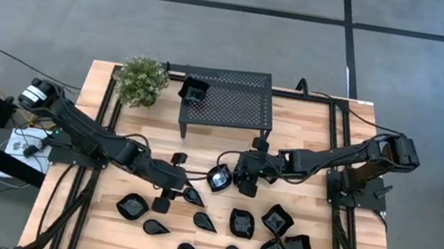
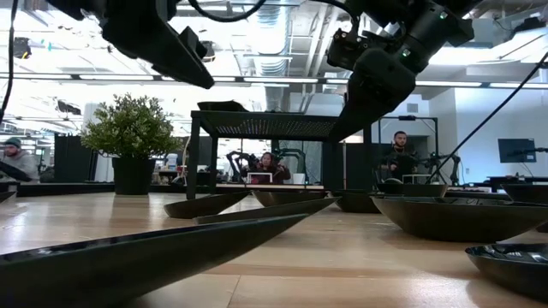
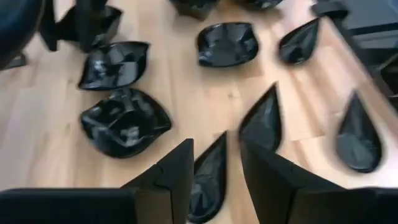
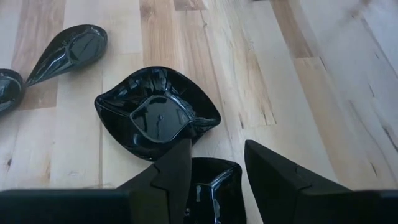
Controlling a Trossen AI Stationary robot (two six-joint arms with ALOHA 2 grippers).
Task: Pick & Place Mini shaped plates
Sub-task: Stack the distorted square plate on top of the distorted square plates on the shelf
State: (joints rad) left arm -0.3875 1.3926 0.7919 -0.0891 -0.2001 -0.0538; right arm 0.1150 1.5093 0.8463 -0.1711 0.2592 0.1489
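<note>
Several glossy black mini plates lie flat on the wooden table (image 1: 213, 239), squarish ones (image 1: 242, 223) and teardrop ones (image 1: 205, 221). Another plate (image 1: 194, 91) sits on the black perforated stand (image 1: 234, 101). My left gripper (image 1: 176, 186) (image 3: 217, 146) hangs open above a teardrop plate (image 3: 208, 174), one finger on each side and apart from it. My right gripper (image 1: 231, 180) (image 4: 217, 144) is near the table's middle, raised, part open above a small plate (image 1: 219, 178). A squarish plate (image 4: 155, 115) lies on the wood beyond its fingers. My right gripper has a small squarish plate (image 4: 211, 183) below its two parted fingers, which point slanting down from the table's right side. The plate is below the gap between the fingers (image 4: 177, 168). Its near part is hidden by the gripper body. It lies on the wood.
The perforated stand stands at the far middle of the table, with a potted plant (image 1: 141, 80) to its left. The plates crowd the near middle and near right. Bare wood shows at the near left (image 1: 92, 211). People sit in the room beyond (image 2: 267, 167).
</note>
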